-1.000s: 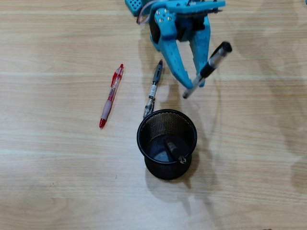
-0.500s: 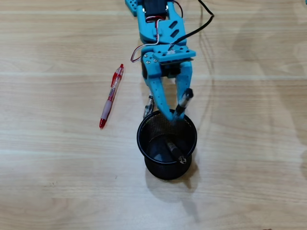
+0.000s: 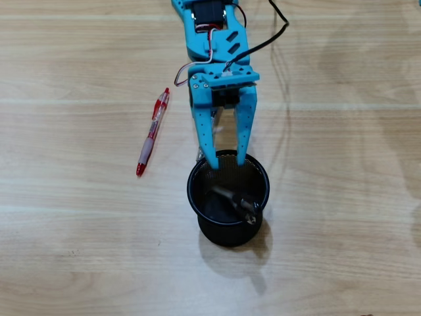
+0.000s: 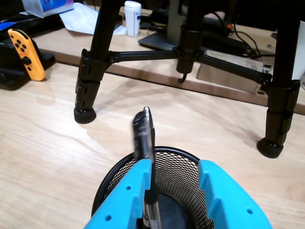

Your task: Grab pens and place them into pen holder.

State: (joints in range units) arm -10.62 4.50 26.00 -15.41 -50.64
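Note:
My blue gripper (image 3: 228, 162) hangs open over the back rim of the black mesh pen holder (image 3: 192, 191). In the wrist view the gripper (image 4: 174, 167) has its jaws wide apart. A clear pen with a black cap (image 4: 144, 133) leans loose against the left finger, its lower end down inside the pen holder (image 4: 176, 150). The overhead view shows dark pens (image 3: 235, 203) lying in the cup. A red pen with a pale middle (image 3: 152, 133) lies on the wooden table to the left. A sliver of another pen (image 3: 198, 155) shows beside the left finger; the arm covers the rest of it.
In the wrist view, black tripod legs (image 4: 88, 71) (image 4: 281, 109) stand on the table beyond the cup, and an orange game controller (image 4: 26, 55) sits at the far left. A black cable (image 3: 276, 33) trails from the arm in the overhead view.
The gripper carried the black-capped pen from the upper right down to the cup, then opened. The pen has left the jaws and now stands in the cup.

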